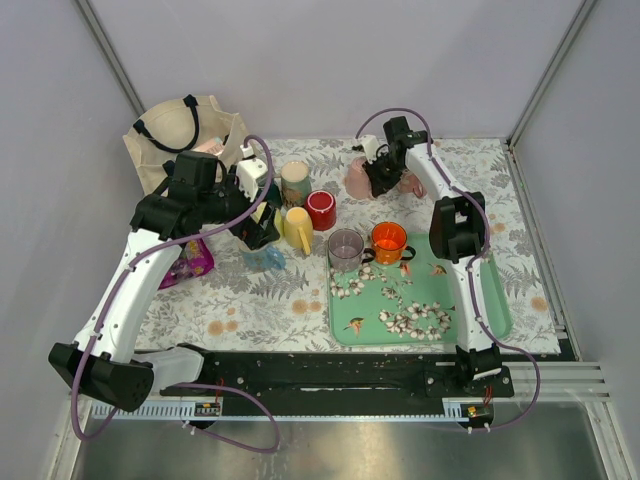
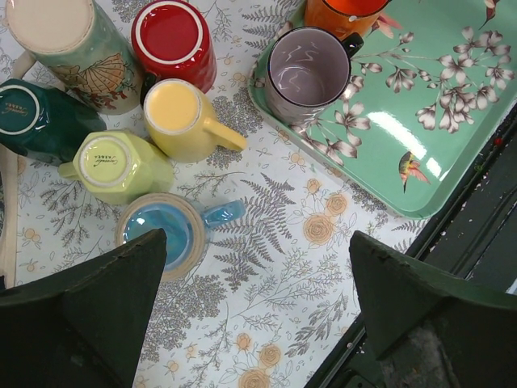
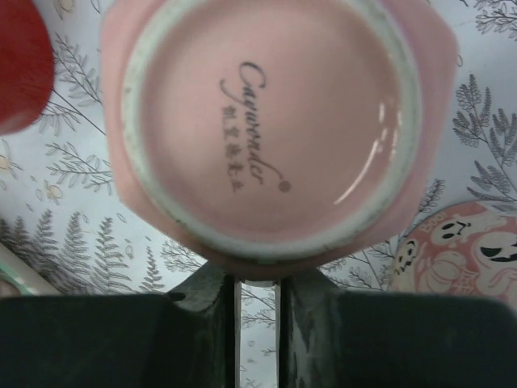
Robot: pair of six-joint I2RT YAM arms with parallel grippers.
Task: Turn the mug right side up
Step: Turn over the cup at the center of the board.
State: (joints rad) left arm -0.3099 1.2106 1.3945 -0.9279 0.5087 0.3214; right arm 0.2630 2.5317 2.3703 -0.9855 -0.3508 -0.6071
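Right arm: I am viewing the pink mug (image 3: pixel 271 129) straight down through the wrist camera. It is standing inverted, base up. The base is a glossy pink disc inside a pale, unglazed foot ring, carrying a dark cursive maker's mark with small characters beneath it. The body outline is looking faceted rather than round. No handle is showing in this view.

In the top view the mug (image 1: pixel 357 181) is sitting on the floral tablecloth (image 1: pixel 250 300) at the far end, at about 12 o'clock from the green tray (image 1: pixel 500 310). A red mug (image 3: pixel 20 65) is lying at its 9 o'clock and a ghost-print mug (image 3: pixel 460 259) at its 4 o'clock.

The right gripper (image 3: pixel 257 283) is sitting at the mug's 6 o'clock edge with its fingers (image 3: pixel 212 315) drawn narrow and a thin slit of cloth showing between them. They are most likely pinching the mug, though I cannot tell by which part.

The left gripper (image 2: pixel 257 242) is hanging wide open over a blue mug (image 2: pixel 157 234).
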